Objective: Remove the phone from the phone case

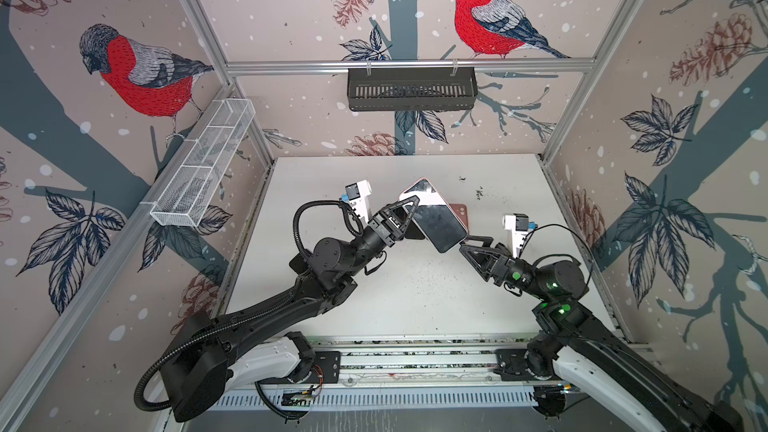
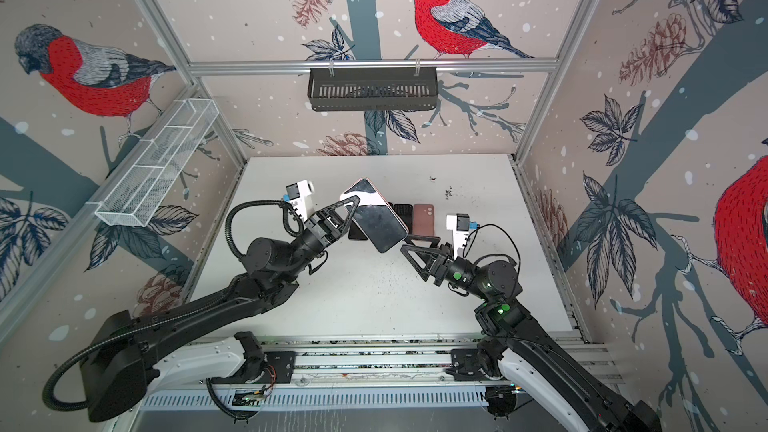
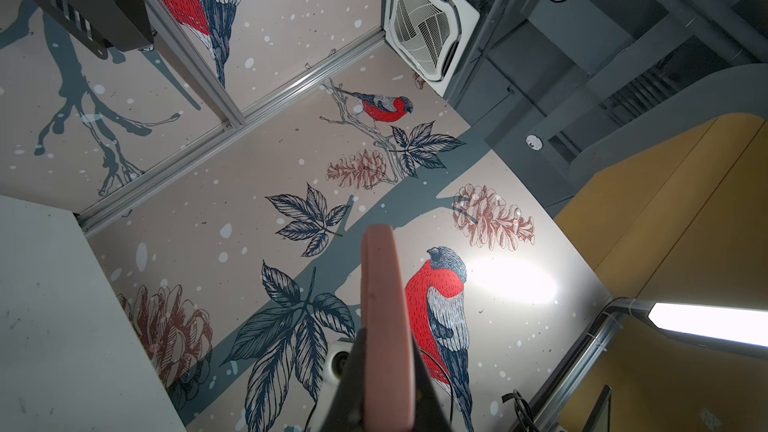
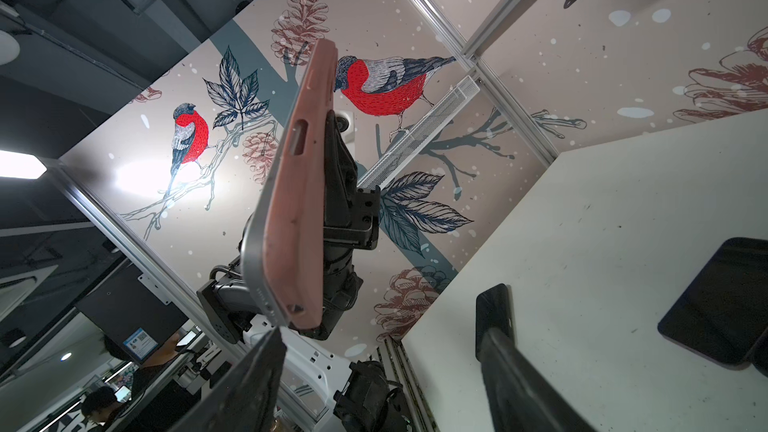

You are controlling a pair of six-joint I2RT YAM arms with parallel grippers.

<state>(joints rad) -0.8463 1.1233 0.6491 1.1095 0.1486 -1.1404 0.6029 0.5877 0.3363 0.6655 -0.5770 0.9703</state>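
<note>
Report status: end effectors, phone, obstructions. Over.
Left end effector shut on phone, aloft. Right end effector open by its lower corner. Pink case not yet off. Spare phones below, not obstructing.

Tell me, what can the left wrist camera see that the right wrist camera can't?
Only the left wrist camera sees the ceiling air vent. Only the right wrist camera sees the phone's silver edge, a dark phone lying on the table and the white mesh basket. Both see the pink phone case, the table and bird wallpaper.
</note>
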